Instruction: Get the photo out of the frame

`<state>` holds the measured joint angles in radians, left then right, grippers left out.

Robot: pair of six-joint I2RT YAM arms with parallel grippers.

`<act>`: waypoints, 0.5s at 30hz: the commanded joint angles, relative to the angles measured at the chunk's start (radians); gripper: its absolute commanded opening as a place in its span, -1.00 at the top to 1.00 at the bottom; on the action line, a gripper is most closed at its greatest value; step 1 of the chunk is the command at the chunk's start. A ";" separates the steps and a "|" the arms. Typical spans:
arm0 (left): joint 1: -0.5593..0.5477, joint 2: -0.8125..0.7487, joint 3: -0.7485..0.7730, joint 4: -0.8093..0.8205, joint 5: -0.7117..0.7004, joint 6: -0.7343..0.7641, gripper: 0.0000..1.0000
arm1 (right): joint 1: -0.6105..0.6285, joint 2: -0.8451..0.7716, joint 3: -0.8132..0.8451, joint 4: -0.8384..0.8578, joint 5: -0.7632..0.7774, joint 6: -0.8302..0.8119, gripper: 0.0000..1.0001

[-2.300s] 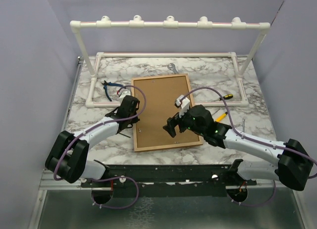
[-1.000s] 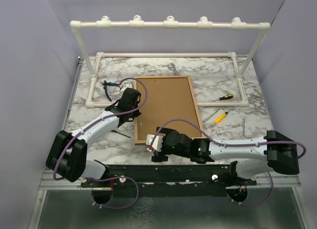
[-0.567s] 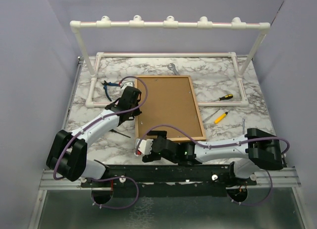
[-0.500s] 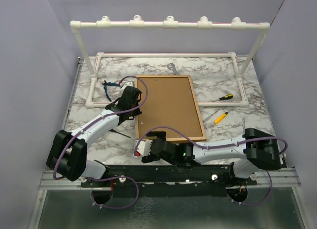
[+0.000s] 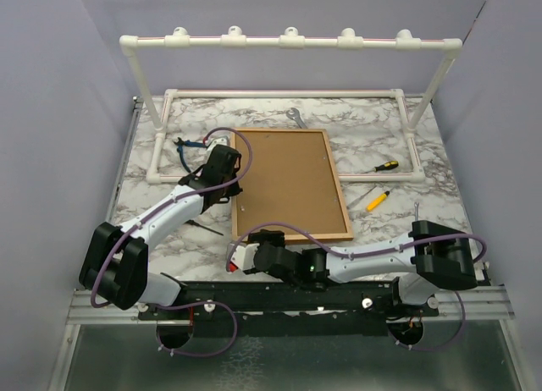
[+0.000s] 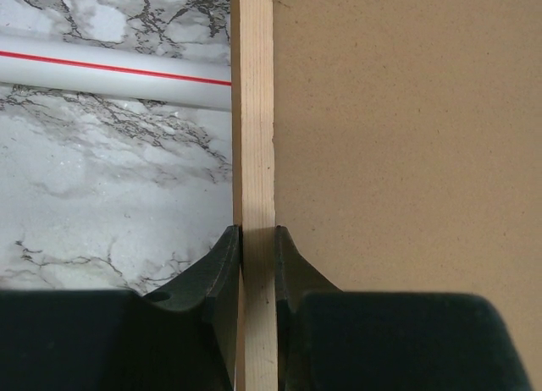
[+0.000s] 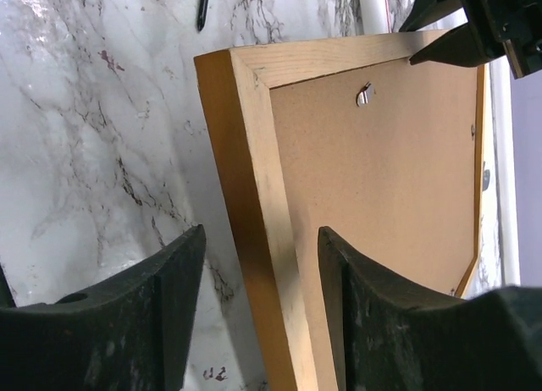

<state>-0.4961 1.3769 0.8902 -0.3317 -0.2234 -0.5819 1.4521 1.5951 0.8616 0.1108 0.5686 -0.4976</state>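
The frame (image 5: pixel 288 184) is held face down with its near edge raised off the marble table, its brown fibreboard back (image 6: pixel 398 137) up. The photo is hidden under that board. My left gripper (image 5: pixel 230 190) is shut on the frame's left wooden border (image 6: pixel 254 112), one finger on each side (image 6: pixel 256 230). My right gripper (image 5: pixel 261 239) reaches leftward along the near edge and straddles the near border (image 7: pixel 254 188) close to the near-left corner. It stands open (image 7: pixel 261 231), with a gap on both sides of the wood. A small metal clip (image 7: pixel 364 93) shows on the back.
A white pipe rack (image 5: pixel 288 41) spans the back of the table, and its base pipe (image 6: pixel 110 69) lies left of the frame. Blue pliers (image 5: pixel 185 150), a wrench (image 5: pixel 295 115), a yellow-black screwdriver (image 5: pixel 385 165), a yellow marker (image 5: pixel 378 200) and a black pen (image 5: pixel 203 228) lie around the frame.
My right arm swept from over the frame's middle down to its near-left corner, and its jaws narrowed around the border. The left gripper kept its hold on the left border.
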 commanded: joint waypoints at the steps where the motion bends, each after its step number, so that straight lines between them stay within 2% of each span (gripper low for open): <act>1: 0.013 -0.020 0.050 0.053 0.069 -0.009 1.00 | 0.018 0.017 0.021 -0.008 0.048 -0.017 -0.10; 6: 0.030 -0.016 0.052 0.053 0.096 -0.012 1.00 | 0.023 0.011 0.010 0.007 0.059 -0.015 0.22; 11: 0.058 -0.033 0.037 0.057 0.095 -0.033 1.00 | 0.024 -0.011 -0.006 0.018 0.045 -0.009 0.63; 15: 0.086 -0.065 0.017 0.072 0.103 -0.046 0.93 | 0.024 -0.019 -0.016 0.026 0.050 -0.002 0.78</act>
<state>-0.4435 1.3746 0.8921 -0.3317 -0.1448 -0.5941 1.4670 1.5955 0.8612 0.1120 0.5957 -0.5358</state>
